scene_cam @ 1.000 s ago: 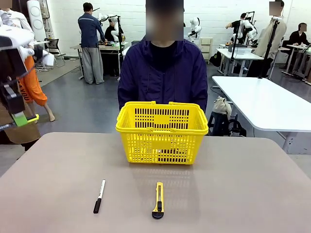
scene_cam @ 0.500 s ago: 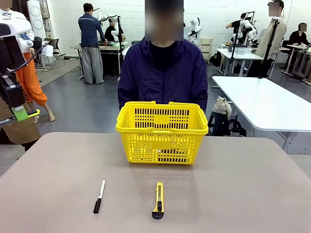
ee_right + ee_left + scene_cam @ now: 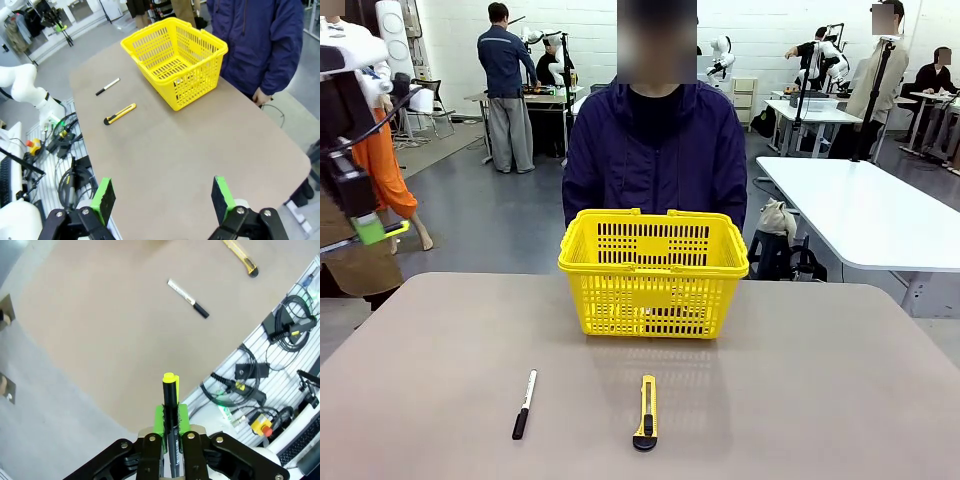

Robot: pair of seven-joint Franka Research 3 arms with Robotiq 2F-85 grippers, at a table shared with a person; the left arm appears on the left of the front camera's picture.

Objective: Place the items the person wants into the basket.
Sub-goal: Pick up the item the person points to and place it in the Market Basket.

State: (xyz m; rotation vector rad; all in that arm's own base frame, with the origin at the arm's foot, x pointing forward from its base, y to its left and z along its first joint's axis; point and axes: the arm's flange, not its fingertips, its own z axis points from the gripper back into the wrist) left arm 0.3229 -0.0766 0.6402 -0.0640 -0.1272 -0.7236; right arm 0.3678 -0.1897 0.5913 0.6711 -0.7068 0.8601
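Note:
The yellow basket stands at the table's far middle, just in front of the person in a dark jacket. My left gripper hangs high beyond the table's left edge, shut on a slim black pen whose yellow end sticks out past the green pads. In the left wrist view that gripper looks down on the table from well above. My right gripper is open and holds nothing, high over the table's right side, far from the basket.
A white marker with a black cap and a yellow-and-black utility knife lie near the table's front, left of centre and at centre. Bare tabletop lies between them and the basket. Cables and equipment sit below the table's near edge.
My left gripper has risen slightly at the far left, keeping the pen. The basket, marker and knife have not moved.

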